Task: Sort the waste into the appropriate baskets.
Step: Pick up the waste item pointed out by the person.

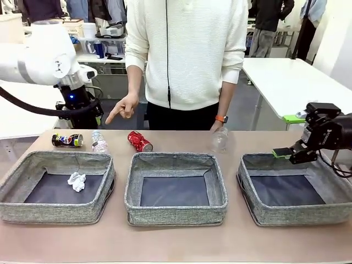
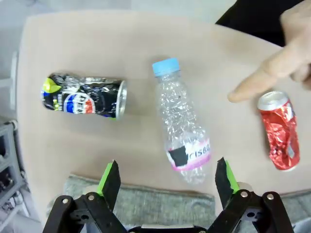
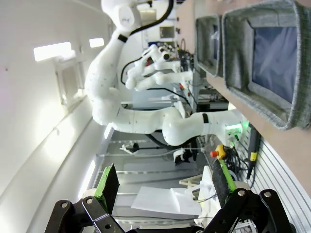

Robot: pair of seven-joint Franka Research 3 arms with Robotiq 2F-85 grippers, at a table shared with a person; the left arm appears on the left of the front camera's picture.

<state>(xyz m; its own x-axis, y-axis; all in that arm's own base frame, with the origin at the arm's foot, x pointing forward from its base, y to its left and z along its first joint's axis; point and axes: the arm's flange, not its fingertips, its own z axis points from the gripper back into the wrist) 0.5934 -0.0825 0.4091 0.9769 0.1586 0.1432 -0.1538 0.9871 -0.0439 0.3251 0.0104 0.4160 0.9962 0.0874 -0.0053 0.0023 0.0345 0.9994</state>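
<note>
Pointing down at the table [image 1: 176, 242], the person's hand [image 1: 124, 108] hangs beyond the middle basket's [image 1: 176, 213] far left corner, with the forefinger aimed at the clear plastic bottle [image 1: 99, 142]. The red can lies on its side just past that same far left corner of the middle basket. Farther left of the middle basket, along the same far strip of table, lie the blue-capped bottle with its pale label and then the crushed dark can [image 1: 67, 140], each apart from its neighbour. The crushed clear plastic container [image 1: 219, 139] stands just beyond the middle basket's far right corner. The person's other hand [image 1: 216, 125] is directly above it; whether the fingers grip it I cannot tell. Left of the middle basket sits the left basket [image 1: 55, 212], a matching grey woven bin, with the crumpled white paper ball [image 1: 77, 181] on its dark bottom. Right of the middle basket sits the right basket [image 1: 297, 214]. The left gripper [image 2: 166, 164] hovers well left of the middle basket, above the bottle's label end, its green-padded fingers spread wide and grasping nothing. The right gripper [image 1: 287, 154] hangs right of the middle basket, over the right basket's far rim, its fingers likewise parted and released.
</note>
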